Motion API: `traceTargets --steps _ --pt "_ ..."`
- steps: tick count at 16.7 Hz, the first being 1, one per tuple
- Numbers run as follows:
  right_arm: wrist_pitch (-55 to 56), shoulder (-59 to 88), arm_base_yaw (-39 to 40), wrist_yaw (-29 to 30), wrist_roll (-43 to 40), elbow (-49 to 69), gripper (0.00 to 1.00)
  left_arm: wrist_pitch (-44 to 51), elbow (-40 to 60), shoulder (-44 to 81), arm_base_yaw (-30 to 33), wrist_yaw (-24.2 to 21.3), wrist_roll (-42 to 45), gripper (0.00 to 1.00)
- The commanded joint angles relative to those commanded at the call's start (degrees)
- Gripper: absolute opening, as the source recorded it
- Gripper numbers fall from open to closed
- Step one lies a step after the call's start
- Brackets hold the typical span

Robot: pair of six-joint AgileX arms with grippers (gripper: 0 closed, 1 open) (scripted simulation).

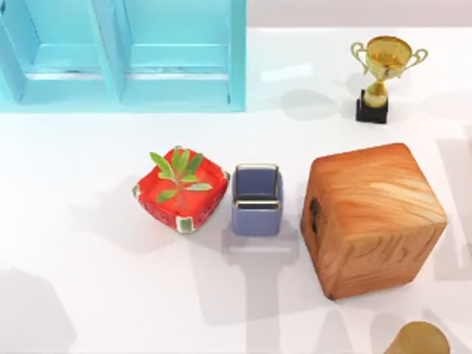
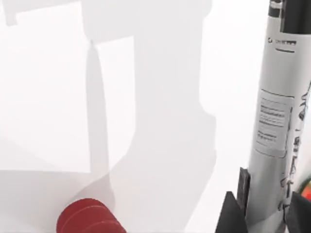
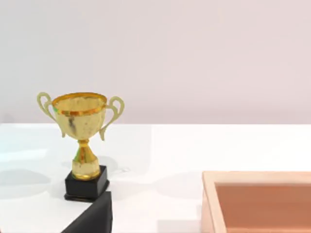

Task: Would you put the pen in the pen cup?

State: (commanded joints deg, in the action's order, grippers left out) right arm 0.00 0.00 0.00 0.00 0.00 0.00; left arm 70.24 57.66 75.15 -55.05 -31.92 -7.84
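**Left end effector grips pen; pen cup stands mid-tabletop**

Left wrist view: the left end effector [image 2: 265,217] is closed around the slim straight marker-like pen [image 2: 278,111]. Dark fingers [image 2: 232,213] sit on either side of the barrel's near end. The barrel looks pale grey with printed labels and a black far end, and it points away from the camera over the bare white tabletop [image 2: 160,97]. The pen is in that grip, not in the cup. A red ribbed cylinder [image 2: 90,218] lies on the tabletop nearer the camera, well apart from the pen. The pen's thin shadow falls across the white surface.

Top view: the small square blue-grey pen cup with a shiny metal rim [image 1: 257,200] stands upright near the tabletop's middle. It is between the red watermelon-patterned pot with green leaves [image 1: 182,189] on its left and the big wooden box [image 1: 371,218] on its right. The pot is just beside the cup, and whether they touch cannot be told. The box is near the cup with a narrow gap between them. A gold trophy on a black base [image 1: 385,74] stands at the back right. A light-blue cabinet [image 1: 122,55] is at the back left. A tan rounded object [image 1: 417,340] is at the front right edge.

Right wrist view: the right end effector [image 3: 95,216] appears as a dark wedge, and its opening cannot be told. It faces the trophy and the rim of an open salmon-coloured bin.
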Motion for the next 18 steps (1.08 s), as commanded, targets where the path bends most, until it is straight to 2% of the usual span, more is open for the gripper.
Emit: traceTargets --steps 6,8,10,12,14,16,18 --pt "0.00 0.00 0.00 0.00 0.00 0.00 1.00 -0.48 0.22 0.45 0.41 0.68 0.23 0.00" --pt "0.00 0.00 0.00 0.00 0.00 0.00 1.00 -2.88 0.95 2.02 1.72 3.61 0.76 0.00" --pt "0.00 0.00 0.00 0.00 0.00 0.00 1.00 -7.32 2.24 4.74 4.76 8.89 1.65 0.00" --pt "0.00 0.00 0.00 0.00 0.00 0.00 1.00 -13.79 3.96 8.29 9.82 16.48 2.74 0.00" --pt "0.00 0.00 0.00 0.00 0.00 0.00 1.00 -22.19 6.04 12.34 16.84 26.36 3.91 0.00" --pt "0.00 0.00 0.00 0.00 0.00 0.00 1.00 -32.02 8.17 16.75 25.55 38.54 5.02 0.00" --pt "0.00 0.00 0.00 0.00 0.00 0.00 1.00 -42.75 9.96 21.27 36.01 52.79 6.05 0.00"
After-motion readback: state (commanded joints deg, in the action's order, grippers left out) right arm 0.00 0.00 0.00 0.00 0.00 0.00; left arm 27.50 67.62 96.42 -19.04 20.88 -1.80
